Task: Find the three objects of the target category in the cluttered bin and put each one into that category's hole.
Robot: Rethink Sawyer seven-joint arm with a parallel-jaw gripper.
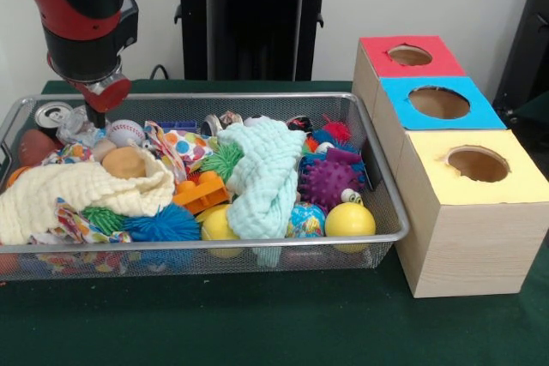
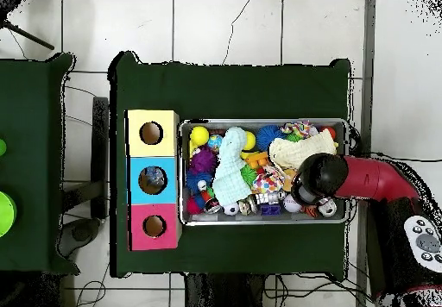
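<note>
Front view: gripper [image 1: 96, 114] down in bin [image 1: 390, 237] far corner, touching crinkled clear bottle [image 1: 75, 128]; cannot tell claw state. Red and yellow holes look empty.
Overhead view: arm [image 2: 367, 179] over same end; something in blue hole, apparently one sorted, two left.

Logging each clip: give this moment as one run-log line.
arm: over bin's far corner | tool: down by crumpled clear bottle and silver can; grip unclear | boxes' holes: something seen in the blue one
</note>
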